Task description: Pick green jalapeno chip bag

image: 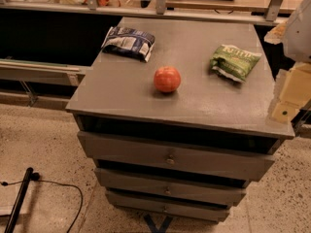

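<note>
The green jalapeno chip bag (234, 61) lies flat on the right side of the grey cabinet top (204, 106), glossy green with pale lettering and a whitish edge. My gripper (286, 98) shows as pale blocks at the right edge of the view, just off the cabinet's right side and nearer the front than the bag. It holds nothing that I can see and does not touch the bag.
A red-orange apple (167, 79) sits mid-top, left of the green bag. A dark blue and white snack bag (129, 42) lies at the back left. The cabinet has three drawers (170, 159). A railing (160, 4) runs behind. A black cable (53, 184) lies on the floor.
</note>
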Action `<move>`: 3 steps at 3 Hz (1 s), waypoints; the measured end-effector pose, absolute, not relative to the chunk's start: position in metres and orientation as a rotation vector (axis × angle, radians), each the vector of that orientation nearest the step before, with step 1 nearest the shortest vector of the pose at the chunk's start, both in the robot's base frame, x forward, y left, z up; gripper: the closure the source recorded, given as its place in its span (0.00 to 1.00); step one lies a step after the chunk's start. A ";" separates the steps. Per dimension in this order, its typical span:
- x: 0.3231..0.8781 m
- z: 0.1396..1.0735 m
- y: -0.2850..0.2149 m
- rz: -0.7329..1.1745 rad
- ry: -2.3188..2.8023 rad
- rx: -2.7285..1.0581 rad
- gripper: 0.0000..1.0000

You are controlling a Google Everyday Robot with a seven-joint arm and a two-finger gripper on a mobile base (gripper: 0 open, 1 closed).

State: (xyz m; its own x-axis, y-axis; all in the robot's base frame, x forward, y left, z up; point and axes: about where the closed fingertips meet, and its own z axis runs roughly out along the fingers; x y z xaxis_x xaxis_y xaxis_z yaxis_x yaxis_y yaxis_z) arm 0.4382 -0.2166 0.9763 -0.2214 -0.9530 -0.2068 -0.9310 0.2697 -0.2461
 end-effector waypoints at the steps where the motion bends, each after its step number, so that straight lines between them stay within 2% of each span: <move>1: 0.438 0.976 -0.217 -0.099 2.231 -1.724 0.00; 3: 0.470 0.971 -0.239 0.008 2.154 -1.570 0.00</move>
